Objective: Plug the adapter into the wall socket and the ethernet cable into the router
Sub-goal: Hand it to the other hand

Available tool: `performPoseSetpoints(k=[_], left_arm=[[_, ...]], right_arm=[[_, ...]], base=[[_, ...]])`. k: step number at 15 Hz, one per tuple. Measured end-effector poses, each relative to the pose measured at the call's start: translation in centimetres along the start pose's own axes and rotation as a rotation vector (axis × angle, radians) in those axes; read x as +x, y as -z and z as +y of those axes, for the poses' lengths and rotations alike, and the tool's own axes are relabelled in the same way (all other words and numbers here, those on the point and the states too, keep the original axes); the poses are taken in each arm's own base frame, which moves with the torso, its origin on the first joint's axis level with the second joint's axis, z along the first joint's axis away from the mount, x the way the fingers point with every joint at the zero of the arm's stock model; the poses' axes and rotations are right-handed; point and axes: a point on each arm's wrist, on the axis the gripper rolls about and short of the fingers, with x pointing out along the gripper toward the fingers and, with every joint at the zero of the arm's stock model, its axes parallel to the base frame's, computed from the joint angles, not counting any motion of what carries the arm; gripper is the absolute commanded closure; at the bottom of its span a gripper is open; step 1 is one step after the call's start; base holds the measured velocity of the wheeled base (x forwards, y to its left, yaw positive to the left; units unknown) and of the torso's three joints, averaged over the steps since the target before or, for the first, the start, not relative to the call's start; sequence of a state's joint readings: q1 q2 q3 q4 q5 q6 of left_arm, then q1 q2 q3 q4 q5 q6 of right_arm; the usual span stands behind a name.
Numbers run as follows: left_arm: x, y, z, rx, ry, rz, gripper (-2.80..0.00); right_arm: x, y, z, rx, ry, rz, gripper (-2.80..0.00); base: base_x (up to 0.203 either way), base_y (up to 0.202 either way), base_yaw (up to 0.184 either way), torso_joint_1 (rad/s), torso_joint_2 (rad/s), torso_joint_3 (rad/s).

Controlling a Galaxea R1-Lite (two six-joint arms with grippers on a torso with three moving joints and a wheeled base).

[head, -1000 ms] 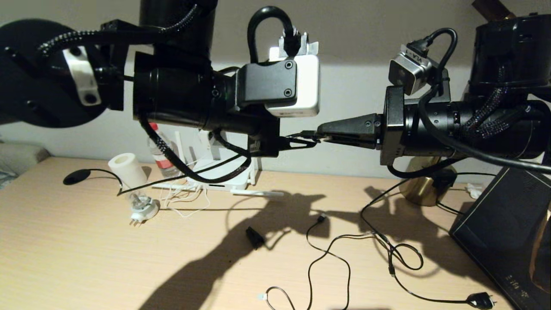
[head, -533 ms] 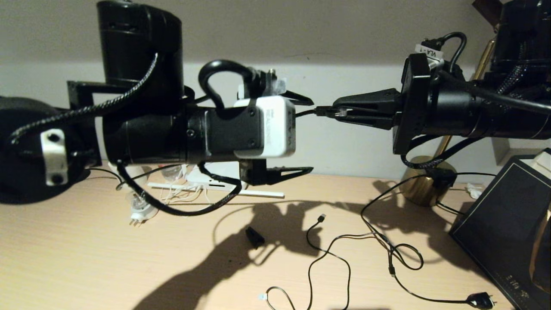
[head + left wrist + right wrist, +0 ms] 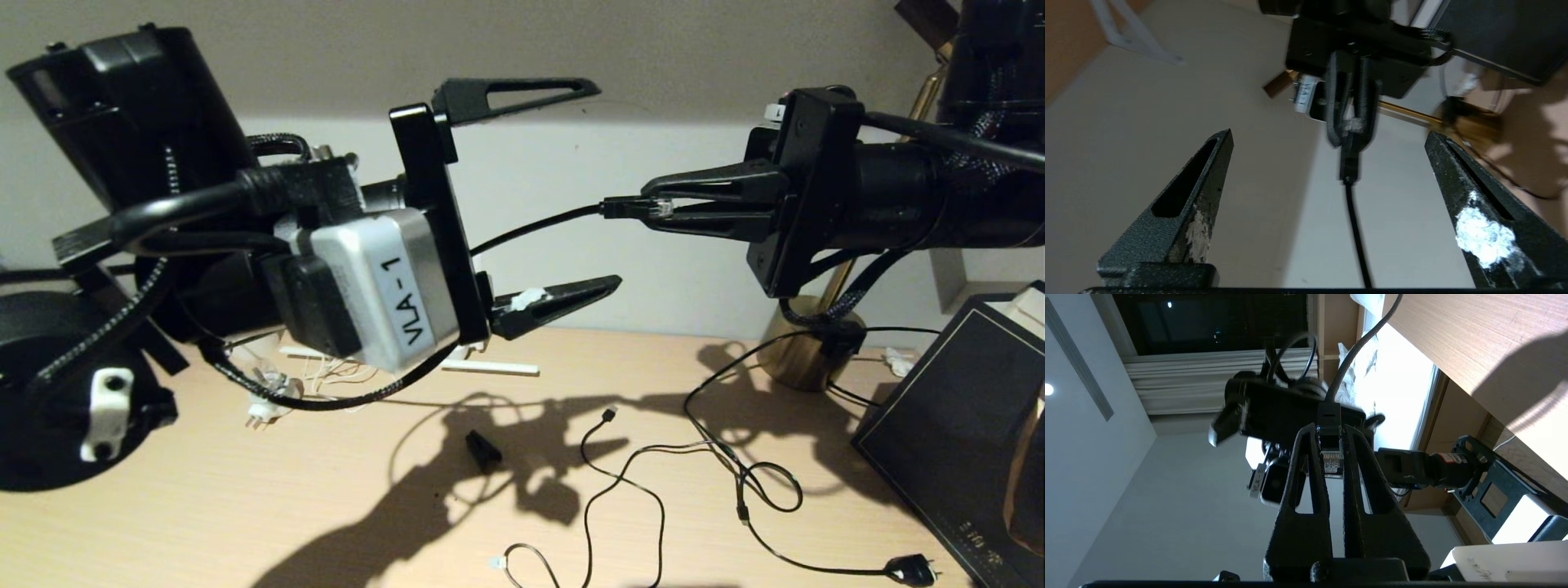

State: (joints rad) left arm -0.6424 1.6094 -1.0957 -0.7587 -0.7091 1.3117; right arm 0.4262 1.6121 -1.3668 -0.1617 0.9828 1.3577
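Note:
My right gripper [image 3: 653, 207] hangs high above the desk, shut on the clear plug of the ethernet cable [image 3: 531, 227]. The black cable runs left from it and passes behind my left wrist. In the right wrist view the plug [image 3: 1331, 458] sits between the right gripper's [image 3: 1329, 430] closed fingers, contacts showing. My left gripper [image 3: 608, 184] is open and empty, its fingers above and below the cable, just left of the plug. The left wrist view shows the cable [image 3: 1356, 228] running between the open fingers [image 3: 1208, 163]. One white router antenna [image 3: 490, 367] shows; the rest is hidden. Adapter and wall socket are out of view.
On the desk lie a round white plug base [image 3: 263, 407], a thin black USB cable [image 3: 608, 416], a small black piece [image 3: 483, 450] and a black lamp cord ending in a plug [image 3: 910, 568]. A brass lamp base [image 3: 804, 353] and a dark slanted panel [image 3: 947, 425] stand at the right.
My left gripper has let go of the cable end, opened wide and rolled over. The right gripper rose with the plug and now holds it alone.

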Motion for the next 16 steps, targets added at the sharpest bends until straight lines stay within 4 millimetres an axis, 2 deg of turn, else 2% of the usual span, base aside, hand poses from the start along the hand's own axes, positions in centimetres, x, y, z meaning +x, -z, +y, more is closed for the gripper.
performPoseSetpoints(k=[6, 11, 16], left_arm=[[0.9, 1.8, -1.3, 0.021, -0.006, -0.011, -2.80], [2.0, 3.3, -1.1, 0.067, -0.052, -0.012, -2.80], [2.3, 3.7, -1.5, 0.058, -0.043, -0.013, -2.80]], right_arm=[[-0.5, -0.3, 0.1, 0.033, -0.008, 0.017, 0.00], [-0.3, -0.6, 0.2, 0.063, -0.011, 0.021, 0.00], [-0.1, -0.8, -0.1, 0.070, -0.007, 0.021, 0.00]], base=[[0.000, 0.000, 0.000, 0.000, 0.00, 0.000], [0.000, 0.000, 0.000, 0.000, 0.00, 0.000], [0.000, 0.000, 0.000, 0.000, 0.00, 0.000]])
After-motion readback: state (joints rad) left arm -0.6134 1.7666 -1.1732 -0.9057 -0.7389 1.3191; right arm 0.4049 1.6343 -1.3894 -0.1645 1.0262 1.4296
